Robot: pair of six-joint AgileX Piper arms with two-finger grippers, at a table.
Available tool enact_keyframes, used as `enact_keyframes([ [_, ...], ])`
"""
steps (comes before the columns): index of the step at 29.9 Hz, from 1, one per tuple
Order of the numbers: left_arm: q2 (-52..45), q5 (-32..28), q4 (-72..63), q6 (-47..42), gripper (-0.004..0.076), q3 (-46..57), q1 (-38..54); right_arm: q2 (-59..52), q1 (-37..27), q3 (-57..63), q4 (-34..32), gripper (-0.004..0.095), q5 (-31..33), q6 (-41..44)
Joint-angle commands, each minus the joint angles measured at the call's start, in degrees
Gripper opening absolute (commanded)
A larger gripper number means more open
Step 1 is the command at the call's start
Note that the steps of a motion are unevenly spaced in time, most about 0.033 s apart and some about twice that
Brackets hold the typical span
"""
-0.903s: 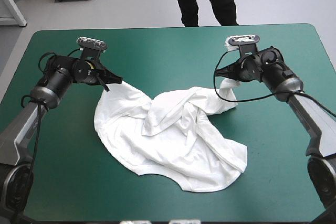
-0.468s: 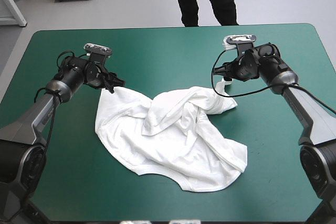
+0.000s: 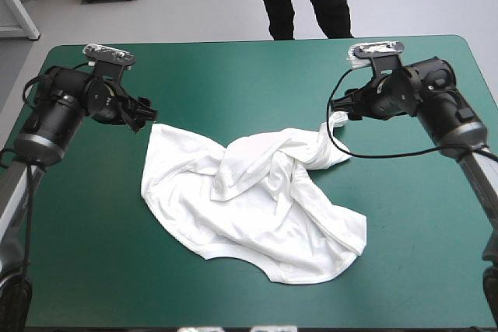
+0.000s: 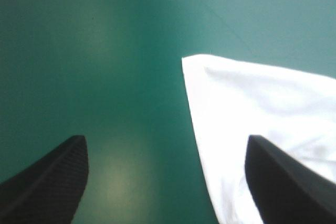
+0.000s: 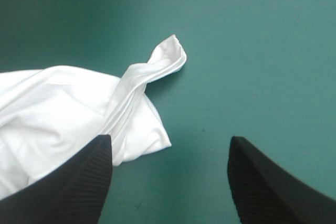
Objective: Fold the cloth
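Note:
The white T-shirt (image 3: 257,200) lies in a crumpled, partly spread heap on the middle of the table. Its far left corner (image 4: 247,103) lies flat just ahead of my left gripper (image 3: 145,115), which is open and holds nothing. In the left wrist view the left gripper (image 4: 167,182) has one finger over the cloth's edge. A twisted strip of the T-shirt (image 5: 155,69) points toward my right gripper (image 3: 347,106). In its own wrist view the right gripper (image 5: 169,182) is open above the table, with the strip lying ahead of it.
The teal-green cover (image 3: 233,75) shows in a broad band between the T-shirt and the table's far edge, and also along both sides and the front. Both arms hang over the far half of the table.
Both grippers opened and let go of the T-shirt's corners, which now lie on the table. The left gripper drew back leftward, the right one rightward.

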Motion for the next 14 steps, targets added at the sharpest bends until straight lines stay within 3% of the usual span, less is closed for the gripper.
enact_keyframes([
  [1, -5.22, 6.39, 0.7, -1.06, 0.0564, -1.59, -0.45, -6.89, -0.33, -2.1, 0.34, 0.0604, 1.88, -1.09],
  [4, -5.81, 13.37, -0.83, -2.96, 0.0564, -1.59, -0.45, -9.75, -0.33, -2.1, 0.0, 0.0603, 3.36, -1.44],
  [14, -0.68, 13.29, -4.62, -4.31, 0.0564, 2.51, -0.45, -14.15, -0.33, -2.1, -1.35, 0.0561, 6.36, -1.57],
])
